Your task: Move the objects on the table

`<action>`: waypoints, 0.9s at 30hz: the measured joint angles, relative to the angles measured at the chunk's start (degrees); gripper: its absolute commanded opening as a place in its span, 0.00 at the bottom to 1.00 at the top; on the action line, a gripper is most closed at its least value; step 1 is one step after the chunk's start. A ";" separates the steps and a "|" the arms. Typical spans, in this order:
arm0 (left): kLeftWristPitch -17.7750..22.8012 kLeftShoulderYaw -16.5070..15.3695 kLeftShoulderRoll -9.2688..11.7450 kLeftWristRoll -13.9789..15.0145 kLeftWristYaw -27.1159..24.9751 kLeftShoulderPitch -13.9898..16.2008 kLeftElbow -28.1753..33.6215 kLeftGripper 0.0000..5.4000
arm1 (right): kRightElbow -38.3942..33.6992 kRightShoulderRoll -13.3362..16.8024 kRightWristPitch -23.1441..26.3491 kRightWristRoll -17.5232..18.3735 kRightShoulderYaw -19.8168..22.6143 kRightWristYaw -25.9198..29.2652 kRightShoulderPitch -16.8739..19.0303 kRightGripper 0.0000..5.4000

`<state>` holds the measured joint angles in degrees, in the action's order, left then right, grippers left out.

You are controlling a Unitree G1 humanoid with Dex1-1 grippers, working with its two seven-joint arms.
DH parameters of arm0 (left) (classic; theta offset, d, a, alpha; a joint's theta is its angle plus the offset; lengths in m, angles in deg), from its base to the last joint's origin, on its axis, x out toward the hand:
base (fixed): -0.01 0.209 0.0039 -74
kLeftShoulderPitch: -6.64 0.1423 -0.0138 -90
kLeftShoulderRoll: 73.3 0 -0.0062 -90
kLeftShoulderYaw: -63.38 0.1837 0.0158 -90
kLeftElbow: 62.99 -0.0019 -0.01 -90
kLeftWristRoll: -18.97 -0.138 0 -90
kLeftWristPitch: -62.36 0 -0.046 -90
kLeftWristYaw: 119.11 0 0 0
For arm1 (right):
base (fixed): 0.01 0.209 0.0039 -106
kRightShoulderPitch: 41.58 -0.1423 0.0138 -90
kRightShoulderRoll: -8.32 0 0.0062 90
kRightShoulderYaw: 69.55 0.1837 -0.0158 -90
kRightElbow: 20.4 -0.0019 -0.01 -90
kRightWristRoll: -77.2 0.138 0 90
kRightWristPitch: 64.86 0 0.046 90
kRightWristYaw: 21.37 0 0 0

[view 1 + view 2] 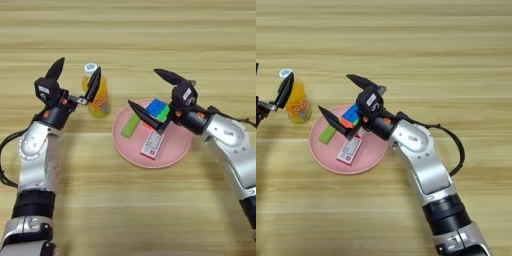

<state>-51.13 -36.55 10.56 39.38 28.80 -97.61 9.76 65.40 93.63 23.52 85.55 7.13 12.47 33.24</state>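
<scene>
An orange-juice bottle with a white cap stands upright on the wooden table. My left gripper is open just left of the bottle, and its near finger lies across the bottle's neck. On the round pink plate lie the puzzle cube, the green bar and the pink-and-white card box. Above the plate's far side my right gripper is spread wide open. The cube sits below the fingers, and neither finger closes on it.
The right forearm runs from the plate to the lower right, with a black cable looping beside it. My left forearm stands along the left edge. Bare wood stretches across the far half and the near middle.
</scene>
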 measured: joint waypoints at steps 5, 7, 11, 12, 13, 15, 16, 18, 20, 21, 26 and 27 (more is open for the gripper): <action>0.61 -0.11 0.18 0.04 0.49 0.60 1.30 1.00 | 2.93 2.16 0.17 -1.15 0.89 -0.58 0.35 1.00; 0.66 -0.34 0.20 0.06 0.56 0.94 1.41 1.00 | 5.13 2.47 0.12 -1.41 1.30 -0.63 0.40 1.00; 2.05 -1.10 0.22 1.70 0.58 0.98 2.13 1.00 | 8.65 2.49 -0.13 -1.64 1.66 -0.70 0.24 1.00; 2.50 -1.25 0.22 2.31 0.59 0.98 2.15 1.00 | 9.72 2.48 -0.18 -1.74 1.77 -0.70 0.09 1.00; 2.57 -1.31 0.22 2.38 0.59 0.98 2.15 1.00 | 10.37 2.47 -0.21 -1.99 1.82 -0.71 -0.11 1.00; 2.62 -1.34 0.21 2.43 0.58 0.99 2.15 1.00 | 12.22 2.46 -0.22 -2.40 2.06 -0.82 -0.67 1.00; 2.93 -1.42 0.17 2.50 0.58 0.99 2.13 1.00 | 13.20 2.42 -0.23 -2.42 2.18 -0.81 -1.10 1.00; 2.94 -1.70 0.15 2.53 0.59 0.99 2.06 1.00 | 13.96 2.28 -0.15 -2.36 2.23 -0.60 -1.42 1.00; 2.93 -1.69 0.12 2.51 0.61 0.99 2.04 1.00 | 15.45 1.79 0.03 -2.25 2.19 0.09 -1.95 1.00; 2.93 -1.69 0.06 2.48 0.64 1.00 2.03 1.00 | 16.13 1.39 0.14 -2.24 2.02 0.47 -2.28 1.00; 2.91 -1.66 -0.03 2.38 0.98 1.24 2.02 1.00 | 18.17 -0.49 2.36 -0.57 1.81 2.33 -3.31 1.00; 2.91 -1.66 -0.03 2.38 1.04 1.30 2.02 1.00 | 18.41 -0.68 2.41 -0.24 1.80 2.86 -3.51 1.00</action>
<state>-48.21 -38.21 10.52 41.76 29.83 -96.30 11.78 83.81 92.95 25.93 85.31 8.93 15.33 29.73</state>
